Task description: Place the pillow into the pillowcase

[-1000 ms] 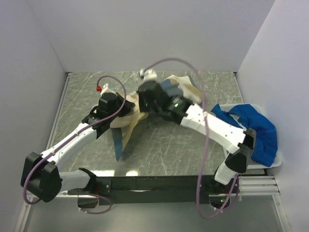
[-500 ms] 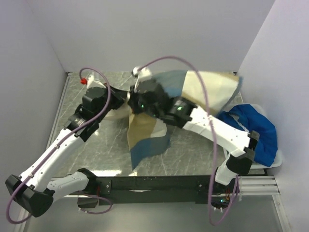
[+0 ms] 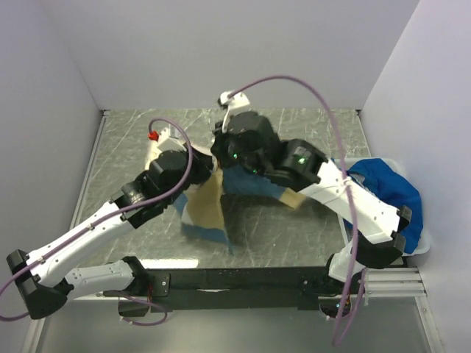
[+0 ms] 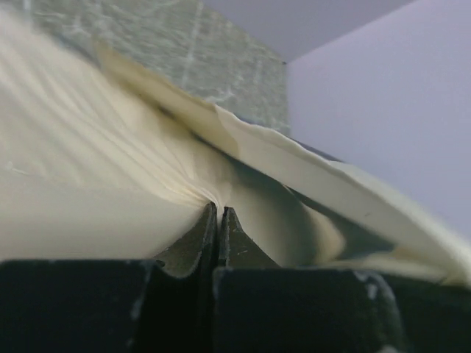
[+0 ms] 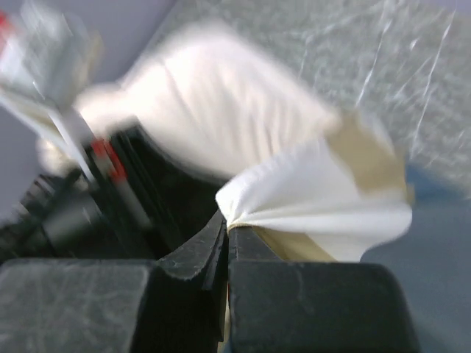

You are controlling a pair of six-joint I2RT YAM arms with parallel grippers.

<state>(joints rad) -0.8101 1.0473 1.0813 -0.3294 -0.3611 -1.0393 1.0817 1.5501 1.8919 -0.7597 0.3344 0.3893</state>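
My left gripper (image 4: 219, 213) is pinched tight on the pillow (image 4: 88, 169), with the cream cloth gathering into folds right at the fingertips. The bulk of the pillow swells up to the left of and beyond the tips. Just above and to the right of them, a thin flap arches over the pillow. I take it for a layer of the pillowcase (image 5: 324, 198), though I can't be sure from this view.

My right gripper (image 5: 227, 224) is clamped on a bunched white and tan edge of the pillowcase, and the cloth fans out to the right of the tips. That view is blurred. The pillow shows beyond and to the left of this gripper.

From above, both grippers sit close together over the tabletop (image 3: 294, 228), with the pillowcase hanging below them in tan and blue folds. A blue cloth (image 3: 394, 198) lies well off to the right of the right gripper.
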